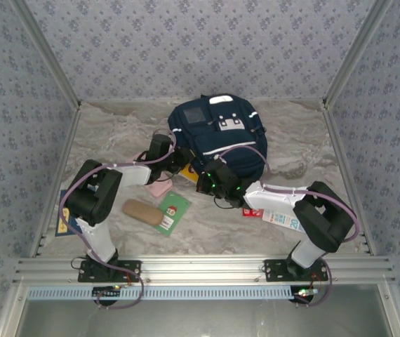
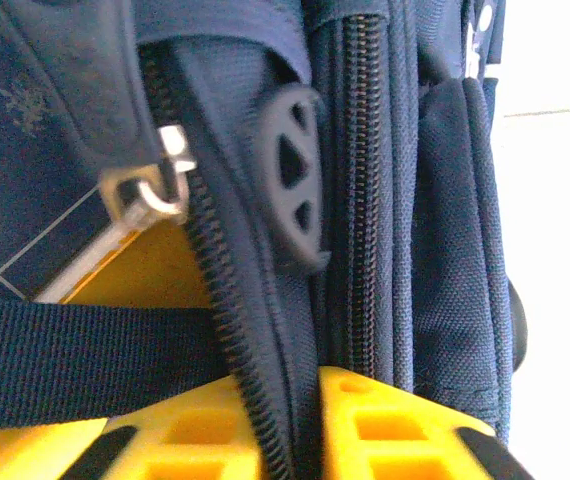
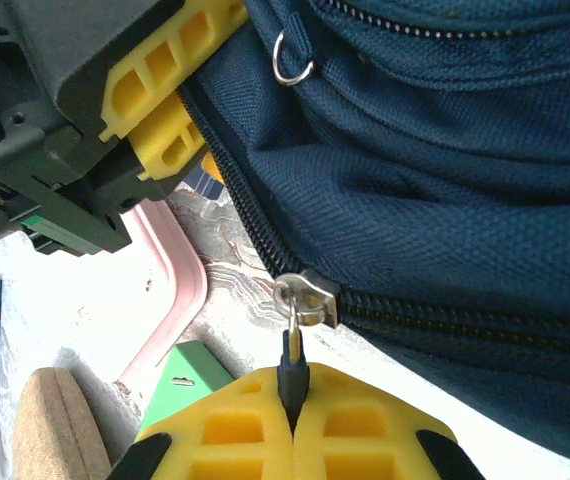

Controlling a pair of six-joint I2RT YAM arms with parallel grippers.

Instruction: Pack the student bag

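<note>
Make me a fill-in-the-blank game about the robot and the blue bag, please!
1. The right tool is shut on a zipper pull, and its fingers are coloured ____.
2. The left tool is clamped on the zipper edge of the navy-blue ____.
3. The card with the little house is coloured ____.
4. In the top view, the tan pouch lies just ____ of that card.
Missing words: yellow; backpack; green; left.
</note>
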